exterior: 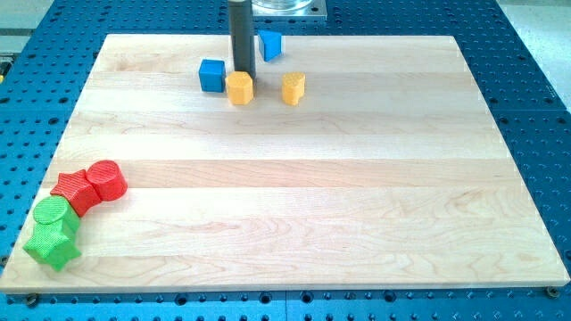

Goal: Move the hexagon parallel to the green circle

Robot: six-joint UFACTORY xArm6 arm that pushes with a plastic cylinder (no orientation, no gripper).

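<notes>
A yellow hexagon (239,88) lies near the view's top, left of centre. My tip (243,71) stands right behind it, at its top edge, touching or nearly so. The green circle (53,213) lies at the view's lower left, against a green star (52,243) below it. The rod comes down from the view's top.
A blue cube (212,75) lies just left of the hexagon. A blue block (270,45) lies right of the rod. A yellow heart-like block (293,87) lies right of the hexagon. A red star (76,191) and red cylinder (107,179) sit above the green circle. The wooden board (357,178) ends near them.
</notes>
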